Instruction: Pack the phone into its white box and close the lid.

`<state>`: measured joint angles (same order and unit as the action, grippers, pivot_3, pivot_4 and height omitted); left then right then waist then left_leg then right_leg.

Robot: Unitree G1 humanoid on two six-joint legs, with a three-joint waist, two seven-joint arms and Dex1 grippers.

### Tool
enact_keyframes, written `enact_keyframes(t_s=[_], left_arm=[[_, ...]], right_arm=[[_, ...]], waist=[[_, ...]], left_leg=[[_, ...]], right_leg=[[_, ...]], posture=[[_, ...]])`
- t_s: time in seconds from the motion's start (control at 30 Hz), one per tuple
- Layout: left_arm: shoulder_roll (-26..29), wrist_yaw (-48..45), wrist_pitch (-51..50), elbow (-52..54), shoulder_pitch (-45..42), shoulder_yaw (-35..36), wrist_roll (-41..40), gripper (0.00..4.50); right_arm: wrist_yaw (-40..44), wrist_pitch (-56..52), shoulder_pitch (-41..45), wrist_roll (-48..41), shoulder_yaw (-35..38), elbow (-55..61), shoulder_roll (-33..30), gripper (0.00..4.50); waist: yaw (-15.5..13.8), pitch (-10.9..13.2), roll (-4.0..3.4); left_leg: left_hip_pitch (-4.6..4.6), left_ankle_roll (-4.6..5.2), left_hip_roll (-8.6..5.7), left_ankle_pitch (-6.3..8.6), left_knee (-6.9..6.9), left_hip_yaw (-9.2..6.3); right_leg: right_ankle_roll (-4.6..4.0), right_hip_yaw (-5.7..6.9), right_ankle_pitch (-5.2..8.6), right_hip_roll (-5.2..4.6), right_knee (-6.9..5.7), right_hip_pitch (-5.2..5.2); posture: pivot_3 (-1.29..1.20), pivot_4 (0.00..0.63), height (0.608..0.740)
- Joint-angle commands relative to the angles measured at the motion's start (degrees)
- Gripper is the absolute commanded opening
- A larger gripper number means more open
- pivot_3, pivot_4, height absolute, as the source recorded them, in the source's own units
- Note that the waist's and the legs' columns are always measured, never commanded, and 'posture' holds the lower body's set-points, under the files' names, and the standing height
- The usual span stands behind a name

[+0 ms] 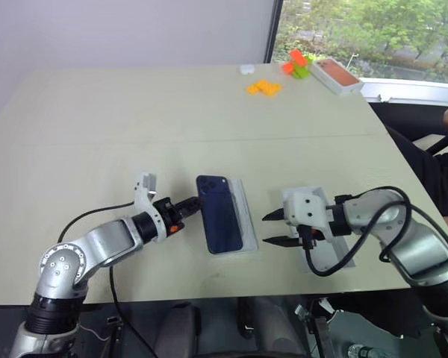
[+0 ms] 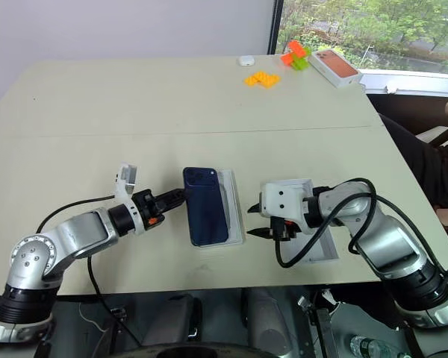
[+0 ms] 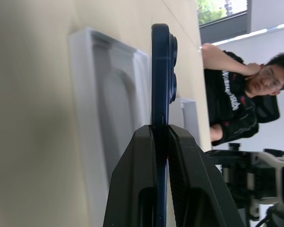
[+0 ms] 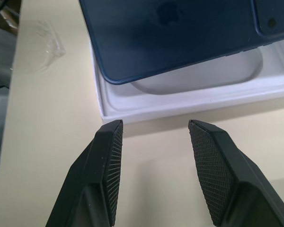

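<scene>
Table [image 1: 97, 112]: matte pale beige top, smooth, with a seam line running across it.

Left gripper [image 1: 192, 206]: arm of brushed silver metal with black joints and a black cable looping off the forearm. It reaches in low from the left, pointing toward the right, wrist nearly level. Its two black fingers [image 3: 142, 189] are narrow, pinched on the long left edge of the phone [image 1: 219, 215]; in the left wrist view the edge sits straight between them.

Phone: slim dark navy slab, glossy, rounded corners, raised camera cluster at its far left corner. Back face up. It lies over the white box [image 1: 245, 212] at table centre, left side slightly lifted, not fully seated. The box is a shallow white tray with thin walls and a smooth rounded recess in its floor, seen under the phone in the right wrist view [image 4: 194, 90]; a strip of it shows along the phone's right side.

Right gripper [image 1: 278, 228]: white housing, black cables, silver elbow bent outward. It points left toward the box, tilted down, just short of the box's right wall, touching nothing. Fingers [image 4: 109, 165] partly open, empty; inner pads cross-hatched rubber.

Lid [image 1: 332, 250]: hollow white piece with raised walls, on the table under the right forearm, mostly covered.

Far right of table: orange blocks [image 1: 263, 88], a salmon-topped white box [image 1: 336, 74].
</scene>
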<state>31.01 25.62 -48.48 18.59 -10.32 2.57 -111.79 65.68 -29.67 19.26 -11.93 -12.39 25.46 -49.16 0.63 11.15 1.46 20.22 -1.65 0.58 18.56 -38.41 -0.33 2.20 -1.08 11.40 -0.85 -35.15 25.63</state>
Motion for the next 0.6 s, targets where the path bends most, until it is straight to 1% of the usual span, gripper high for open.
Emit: enact_keyframes(t_s=[0.03, 0.13, 0.3, 0.4, 0.6], left_arm=[[-0.67, 1.71, -0.39, 1.34, -1.99, -0.34, -1.21, 0.00], [-1.55, 3.00, -0.38, 1.30, -2.55, -0.92, -1.21, 0.00], [-2.65, 4.09, -0.23, 1.01, -2.95, -1.38, -1.21, 0.00], [-2.61, 4.83, -0.28, 0.62, -3.14, -1.86, -1.21, 0.00], [-2.99, 5.12, -0.13, -0.48, -3.46, -1.80, -1.21, 0.00]], right_arm=[[-0.76, 0.97, 0.42, -0.27, 1.60, 0.64, -0.50, 2.30], [-1.16, 0.99, 0.47, -0.34, 1.36, 0.71, -0.37, 2.30], [-1.59, 1.20, 0.58, -0.34, 1.18, 0.69, -0.33, 2.30], [-1.69, 1.38, 0.84, -0.27, 1.15, 0.52, -0.28, 2.30], [-1.79, 1.70, 1.21, -0.20, 0.91, 0.34, -0.07, 2.30]], waist=[[-0.08, 0.00, 0.00], [-0.08, 0.00, 0.00], [-0.06, 0.00, 0.00], [-0.09, 0.00, 0.00], [-0.09, 0.00, 0.00]], left_leg=[[0.00, -0.02, 0.00, -0.01, 0.00, 0.00], [0.00, -0.06, 0.00, -0.03, -0.06, -0.01], [0.10, -0.05, 0.03, -0.03, -0.54, -0.03], [0.06, -0.05, 0.01, -0.03, -0.71, -0.02], [0.04, -0.05, -0.01, -0.03, -0.73, -0.03]], right_leg=[[0.00, 0.00, 0.00, 0.00, -0.01, 0.00], [0.00, 0.02, 0.00, 0.01, -0.06, -0.02], [-0.01, 0.03, 0.00, 0.03, -0.15, -0.11], [0.06, 0.06, -0.03, -0.01, -0.15, -0.23], [0.08, 0.06, -0.08, 0.00, -0.16, -0.26]], posture=[[0.00, 0.150, 0.740], [0.00, 0.150, 0.740], [0.00, 0.150, 0.740], [0.00, 0.150, 0.740], [0.00, 0.150, 0.740]])
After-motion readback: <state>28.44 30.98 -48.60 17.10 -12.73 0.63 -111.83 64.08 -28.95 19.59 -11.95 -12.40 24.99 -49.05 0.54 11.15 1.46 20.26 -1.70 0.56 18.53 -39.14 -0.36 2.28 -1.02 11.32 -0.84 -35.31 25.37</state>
